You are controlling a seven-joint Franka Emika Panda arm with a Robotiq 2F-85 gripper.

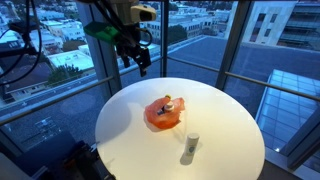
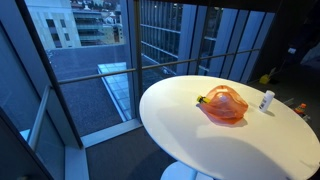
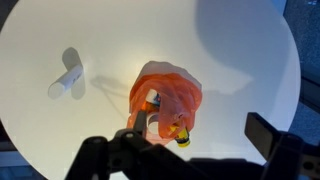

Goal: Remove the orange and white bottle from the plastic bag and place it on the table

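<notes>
- The gripper (image 3: 182, 150) hung high over the round table (image 3: 230, 50) — jaws apart, gripping nothing.
- The orange plastic bag (image 3: 166, 95) lay mid-table.
- A white bottle (image 3: 67, 78) stood near it.

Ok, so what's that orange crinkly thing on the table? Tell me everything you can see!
It's a thin, see-through orange plastic bag, crumpled into a low heap near the middle of the round white table. Something is tucked inside, with a yellowish end showing at one side. A small white bottle stands nearby, not touching it. The gripper hangs above, apart from it.
</notes>
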